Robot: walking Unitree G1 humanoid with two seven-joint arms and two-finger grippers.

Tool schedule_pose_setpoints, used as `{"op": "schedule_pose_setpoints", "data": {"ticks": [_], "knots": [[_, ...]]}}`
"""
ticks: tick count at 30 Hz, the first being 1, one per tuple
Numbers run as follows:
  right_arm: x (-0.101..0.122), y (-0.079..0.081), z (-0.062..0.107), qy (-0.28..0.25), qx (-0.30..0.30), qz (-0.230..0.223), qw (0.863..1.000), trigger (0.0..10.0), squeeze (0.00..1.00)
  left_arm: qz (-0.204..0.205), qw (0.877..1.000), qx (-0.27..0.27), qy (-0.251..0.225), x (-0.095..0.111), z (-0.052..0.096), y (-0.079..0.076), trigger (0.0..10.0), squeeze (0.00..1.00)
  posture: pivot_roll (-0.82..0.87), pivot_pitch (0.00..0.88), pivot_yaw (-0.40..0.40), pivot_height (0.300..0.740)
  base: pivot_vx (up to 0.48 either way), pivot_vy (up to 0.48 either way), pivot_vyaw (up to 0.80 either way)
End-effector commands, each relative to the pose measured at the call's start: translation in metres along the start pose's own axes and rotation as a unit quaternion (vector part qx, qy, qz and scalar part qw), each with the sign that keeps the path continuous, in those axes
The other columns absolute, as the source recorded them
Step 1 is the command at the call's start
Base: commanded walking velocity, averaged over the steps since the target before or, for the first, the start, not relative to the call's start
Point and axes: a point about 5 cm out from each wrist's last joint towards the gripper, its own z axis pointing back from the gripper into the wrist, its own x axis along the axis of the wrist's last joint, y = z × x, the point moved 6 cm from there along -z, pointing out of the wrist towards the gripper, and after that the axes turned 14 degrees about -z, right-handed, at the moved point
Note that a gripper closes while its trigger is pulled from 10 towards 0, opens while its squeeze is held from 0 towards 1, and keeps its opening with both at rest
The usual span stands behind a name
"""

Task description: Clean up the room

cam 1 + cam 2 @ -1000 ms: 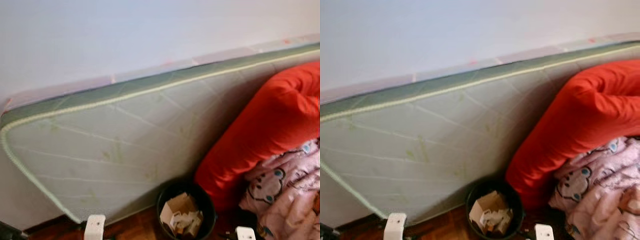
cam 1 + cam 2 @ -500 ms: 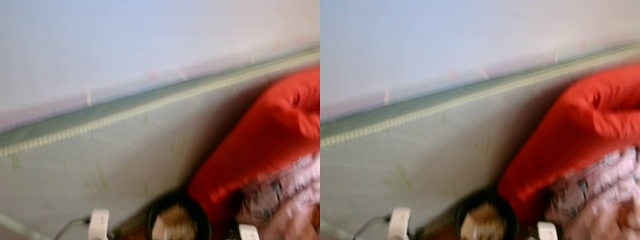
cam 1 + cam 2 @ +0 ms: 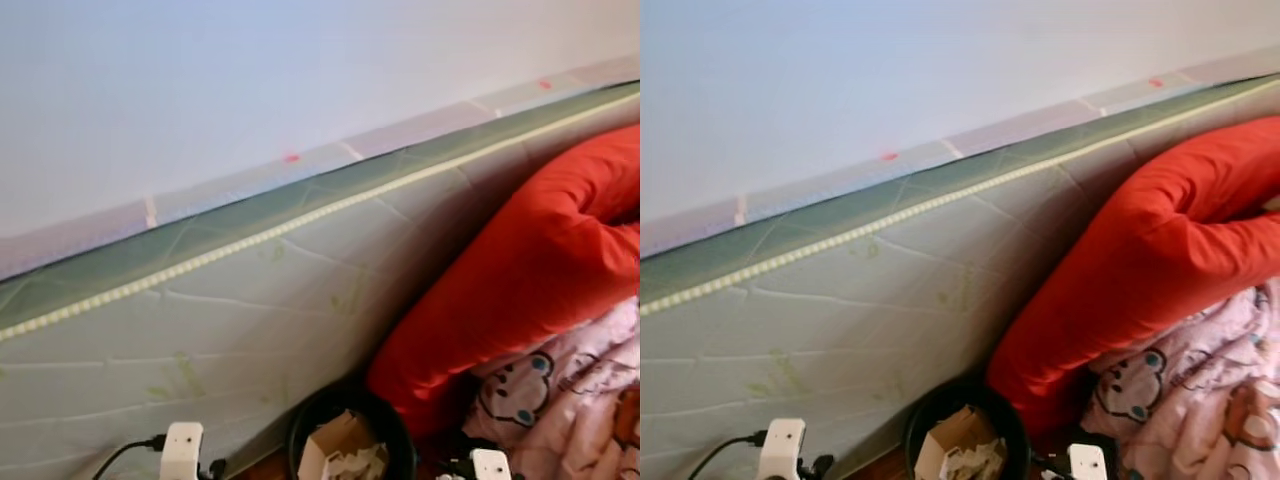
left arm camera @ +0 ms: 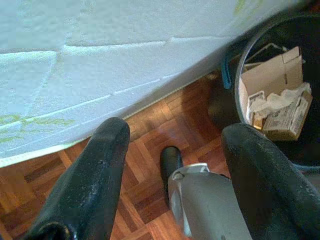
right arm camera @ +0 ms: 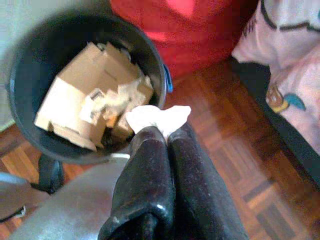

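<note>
One tissue [image 5: 159,118] is pinched at the tips of the right gripper [image 5: 165,137], whose two fingers [image 5: 145,170] are pressed together on it; the white wad pokes out past the fingertips, toward 12 o'clock in the right wrist view, and hangs at the rim of the bin [image 5: 161,75], on its 4 o'clock side. One black bin [image 3: 385,415] stands on the wood floor [image 4: 150,130], against the foot of one pale green mattress [image 3: 200,320] propped on edge along the wall [image 3: 250,70]. Inside the bin lie brown cardboard scraps [image 5: 85,100] and crumpled paper, filling its bottom. In the head views, one red cushion [image 3: 520,280] leans at 1 to 2 o'clock of the bin, touching the mattress, and one pink cartoon blanket [image 3: 570,390] lies just below the cushion. The left gripper [image 4: 175,150] hangs with its two fingers spread wide and nothing between them, above the floor near the mattress foot; in its wrist view the bin sits at 2 o'clock. Two white wrist blocks [image 3: 181,452] show low in the head views.
</note>
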Motion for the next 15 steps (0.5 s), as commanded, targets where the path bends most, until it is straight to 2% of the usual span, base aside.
{"op": "schedule_pose_setpoints", "data": {"ticks": [1, 7, 10, 15], "knots": [[0.003, -0.002, 0.001, -0.01, 0.001, -0.004, 1.0, 10.0, 0.0, 0.005, 1.0, 0.007, -0.005, 0.001, 0.0, 0.003, 10.0, 0.0, 0.03, 0.054, -0.069, 0.734, 0.0, 0.0, 0.0], [0.012, 0.006, 0.002, -0.04, 0.033, -0.011, 0.999, 10.0, 0.0, 0.012, 0.996, 0.001, -0.087, 0.067, -0.013, -0.018, 10.0, 0.0, 0.03, 0.061, -0.069, 0.734, 0.0, 0.0, 0.0], [0.014, 0.007, 0.002, -0.044, 0.038, -0.005, 0.998, 10.0, 0.0, 0.015, 0.995, 0.0, -0.101, 0.076, -0.013, -0.019, 10.0, 0.0, 0.03, 0.061, -0.069, 0.734, 0.0, 0.0, 0.0], [0.017, 0.01, 0.003, -0.053, 0.051, 0.01, 0.997, 10.0, 0.0, 0.016, 0.989, -0.006, -0.149, 0.1, -0.011, -0.02, 10.0, 0.0, 0.03, 0.066, -0.07, 0.734, 0.0, 0.0, 0.0]]}}
